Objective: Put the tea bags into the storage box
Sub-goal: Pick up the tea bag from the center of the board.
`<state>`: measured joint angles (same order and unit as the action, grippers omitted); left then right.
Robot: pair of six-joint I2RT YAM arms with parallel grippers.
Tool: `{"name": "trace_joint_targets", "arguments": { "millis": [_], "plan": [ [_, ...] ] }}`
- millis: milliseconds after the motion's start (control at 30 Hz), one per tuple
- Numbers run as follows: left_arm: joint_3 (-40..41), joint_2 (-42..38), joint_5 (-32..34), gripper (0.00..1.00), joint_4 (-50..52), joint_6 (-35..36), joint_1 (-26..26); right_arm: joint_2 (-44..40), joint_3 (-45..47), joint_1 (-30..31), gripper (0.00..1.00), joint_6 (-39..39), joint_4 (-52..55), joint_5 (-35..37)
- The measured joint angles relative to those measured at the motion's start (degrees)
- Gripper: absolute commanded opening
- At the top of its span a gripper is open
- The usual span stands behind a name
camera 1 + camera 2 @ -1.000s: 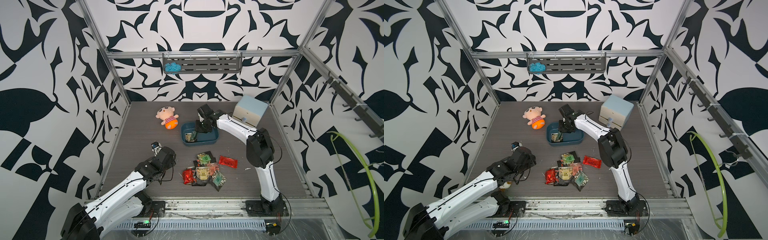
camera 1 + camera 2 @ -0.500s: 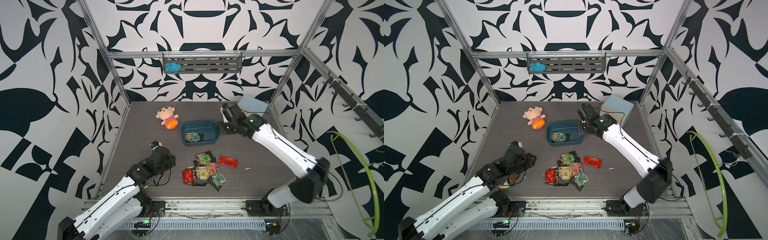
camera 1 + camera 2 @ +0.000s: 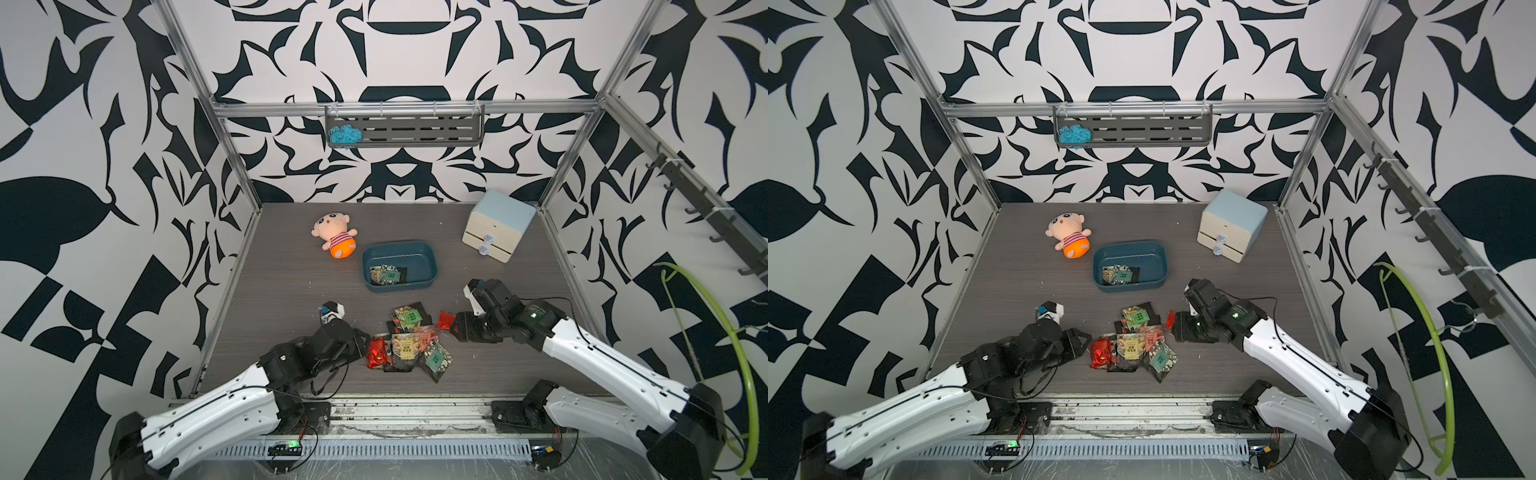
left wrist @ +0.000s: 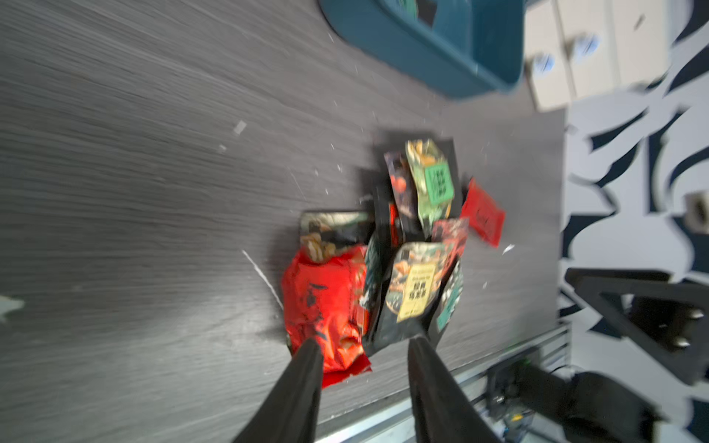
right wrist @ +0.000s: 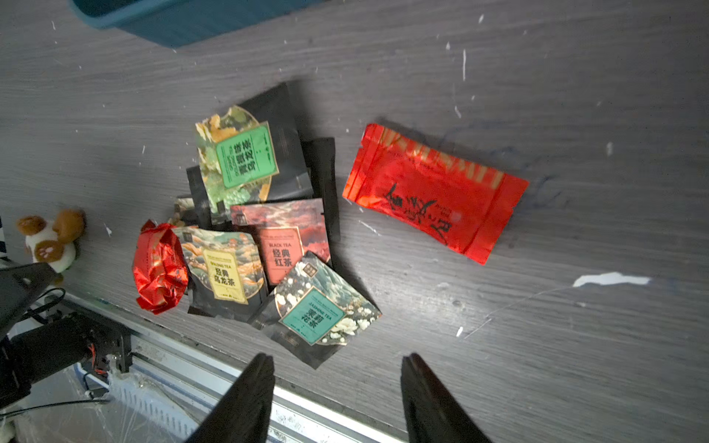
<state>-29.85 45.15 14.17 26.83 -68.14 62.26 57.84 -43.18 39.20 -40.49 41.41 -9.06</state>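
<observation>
Both jaws stand parted, gripping nothing. The left gripper [image 4: 363,341] hangs over a crumpled red foil sachet [image 4: 326,299], and the right gripper [image 5: 338,357] is near a flat red foil sachet [image 5: 433,191]. Most of the shiny red and black foil tea bags [image 3: 409,345] lie heaped just robot-side of the shallow dark teal plastic storage box [image 3: 430,266]. A few sachets [image 3: 384,275] lie inside it.

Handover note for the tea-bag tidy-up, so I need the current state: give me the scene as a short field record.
storage box: teal tub, upright, a few tea bags inside
pile: overlapping tea bags on the table, outside the box
loose red sachet: flat, apart from the pile
left gripper: open, empty, at the crumpled red sachet
right gripper: open, empty, near the loose red sachet
bystanders: plush doll, drawer cabinet
</observation>
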Motion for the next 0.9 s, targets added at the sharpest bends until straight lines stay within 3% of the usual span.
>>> {"name": "trace_joint_targets", "arguments": {
  "millis": [200, 500, 900],
  "plan": [
    [-7.67, 16.68, 2.56, 0.44, -8.11, -1.46, 9.29, -1.03, 5.07, 1.07, 0.38, -2.62, -3.89, -2.01],
    [-9.94, 32.15, 3.58, 0.43, -16.13, -8.07, 15.69, -1.03, 12.68, 2.16, 0.30, -5.27, -11.45, -4.02],
    [-11.28, 38.51, 5.07, 0.42, -20.28, -15.32, 17.84, 4.79, 14.49, 2.29, 0.19, -6.58, -19.91, -5.75]
  ]
}}
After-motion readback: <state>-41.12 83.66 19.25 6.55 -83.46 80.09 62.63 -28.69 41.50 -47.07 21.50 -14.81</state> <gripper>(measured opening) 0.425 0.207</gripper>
